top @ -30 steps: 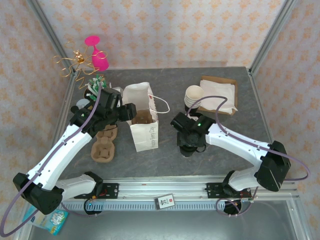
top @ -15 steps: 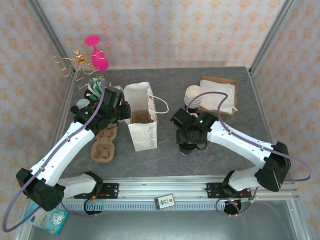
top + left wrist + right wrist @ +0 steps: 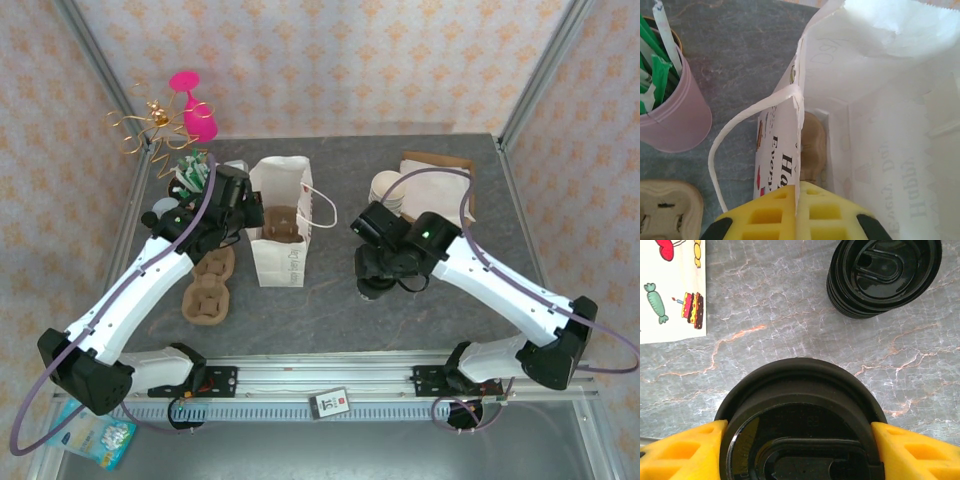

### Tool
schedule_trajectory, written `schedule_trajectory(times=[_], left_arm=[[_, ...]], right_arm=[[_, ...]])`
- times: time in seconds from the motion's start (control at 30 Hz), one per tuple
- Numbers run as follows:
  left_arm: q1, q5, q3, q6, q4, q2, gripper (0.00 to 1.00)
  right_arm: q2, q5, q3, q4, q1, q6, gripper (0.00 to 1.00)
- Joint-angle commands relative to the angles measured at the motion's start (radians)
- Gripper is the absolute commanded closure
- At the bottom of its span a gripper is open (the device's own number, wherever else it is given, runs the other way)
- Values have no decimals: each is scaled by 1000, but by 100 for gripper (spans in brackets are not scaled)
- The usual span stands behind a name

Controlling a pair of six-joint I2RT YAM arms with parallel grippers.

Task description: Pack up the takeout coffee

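- Right gripper (image 3: 800, 452) clamps the takeout coffee (image 3: 800, 390), which is right of the paper bag (image 3: 880, 125).
- Left gripper (image 3: 797, 217) pinches the bag's wall, holding its mouth open.
- Best to carry the coffee upright, clear the rim, then lower it straight inside.

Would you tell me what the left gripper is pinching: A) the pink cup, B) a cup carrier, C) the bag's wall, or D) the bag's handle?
C: the wall edge of the bag sits between the yellow fingers of the left gripper, while the handle loops free beside them.
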Motion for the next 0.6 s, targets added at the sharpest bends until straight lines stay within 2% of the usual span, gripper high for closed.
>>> schedule_trajectory(times=[0.0, 0.57], left_arm=[[13, -53, 53, 38, 53, 2, 100], [13, -95, 71, 79, 74, 34, 100]], right_arm=[[-24, 3, 63, -66, 7, -21, 35], [77, -47, 388, -88, 6, -88, 36]])
